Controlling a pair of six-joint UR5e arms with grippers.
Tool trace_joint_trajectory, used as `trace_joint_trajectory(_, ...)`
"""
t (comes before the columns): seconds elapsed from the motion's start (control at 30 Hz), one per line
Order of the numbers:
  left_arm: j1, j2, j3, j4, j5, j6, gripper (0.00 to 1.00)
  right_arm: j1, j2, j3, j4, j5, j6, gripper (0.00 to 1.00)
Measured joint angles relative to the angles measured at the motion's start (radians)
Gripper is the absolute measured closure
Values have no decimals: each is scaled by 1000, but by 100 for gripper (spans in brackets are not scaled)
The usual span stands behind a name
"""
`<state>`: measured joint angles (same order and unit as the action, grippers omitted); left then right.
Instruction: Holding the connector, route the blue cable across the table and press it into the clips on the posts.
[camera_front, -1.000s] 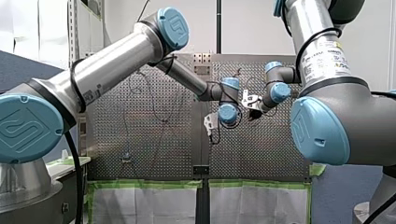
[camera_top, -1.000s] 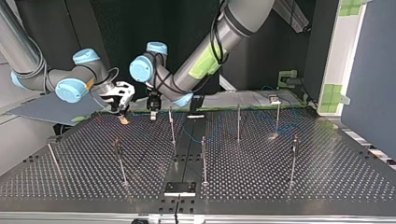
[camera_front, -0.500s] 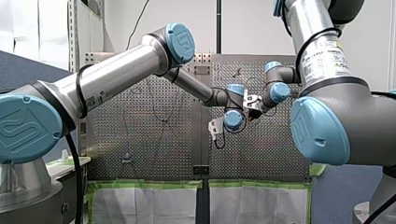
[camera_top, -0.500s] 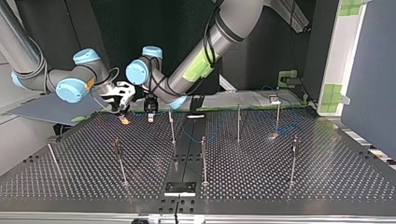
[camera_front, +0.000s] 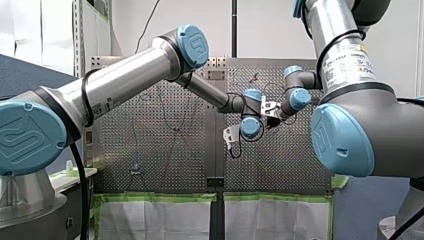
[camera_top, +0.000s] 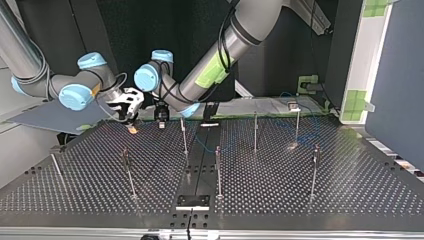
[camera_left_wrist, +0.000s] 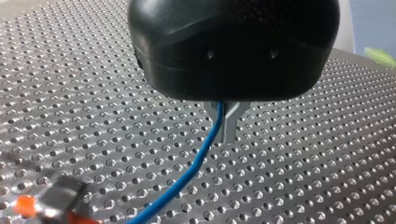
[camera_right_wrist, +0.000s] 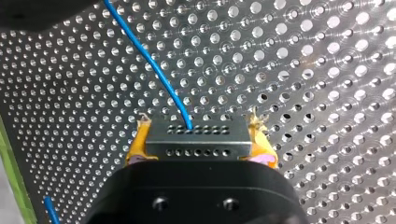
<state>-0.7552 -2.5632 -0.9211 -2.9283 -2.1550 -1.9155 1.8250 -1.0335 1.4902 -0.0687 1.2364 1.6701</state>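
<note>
The connector (camera_right_wrist: 196, 137) is pinched between the right gripper's (camera_right_wrist: 196, 145) yellow pads (camera_right_wrist: 135, 148), low over the perforated table (camera_right_wrist: 303, 70). From the connector the blue cable (camera_right_wrist: 154, 70) runs to the left gripper (camera_left_wrist: 225, 135) just beside it. Its metal fingers (camera_left_wrist: 232, 116) are pressed together on the cable, I'd guess to steer it toward the nearest post (camera_top: 183, 137) with the connector end anchored.

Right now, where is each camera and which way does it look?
Front view: behind the arms, facing the table; both arms show.
Top view: across the table, facing the arms; my right gripper at its left.
Left wrist view: on my left wrist, along my left gripper, at the blue cable.
Right wrist view: on my right wrist; my right gripper holds the connector.
Both wrist views share the blue cable.
</note>
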Motion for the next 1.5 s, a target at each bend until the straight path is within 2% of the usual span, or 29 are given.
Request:
trace_joint_trajectory(0.3, 4, 23, 5, -31, 0, -3, 100, -4, -20, -40, 24, -1, 5, 100)
trace_joint_trajectory(0.53, 2, 78, 6, -38, -1, -1, 100, -12, -80, -75, 43, -19, 34, 100)
trace_joint_trajectory(0.63, 0, 105, 6, -42, -11, 0, 100, -15, -105, -91, 59, -30, 38, 100)
trace_joint_trajectory(0.93, -2, 178, 6, -79, -73, 1, 100, -20, -159, -107, 84, -43, 40, 100)
trace_joint_trajectory(1.13, -8, 192, 6, -119, -100, 0, 100, -21, -177, -107, 101, -47, 41, 100)
trace_joint_trajectory(1.27, -13, 203, 6, -130, -109, 0, 100, -21, -193, -107, 108, -52, 41, 100)
trace_joint_trajectory(1.5, -18, 226, 6, -132, -111, -2, 100, -21, -216, -117, 122, -87, 48, 100)
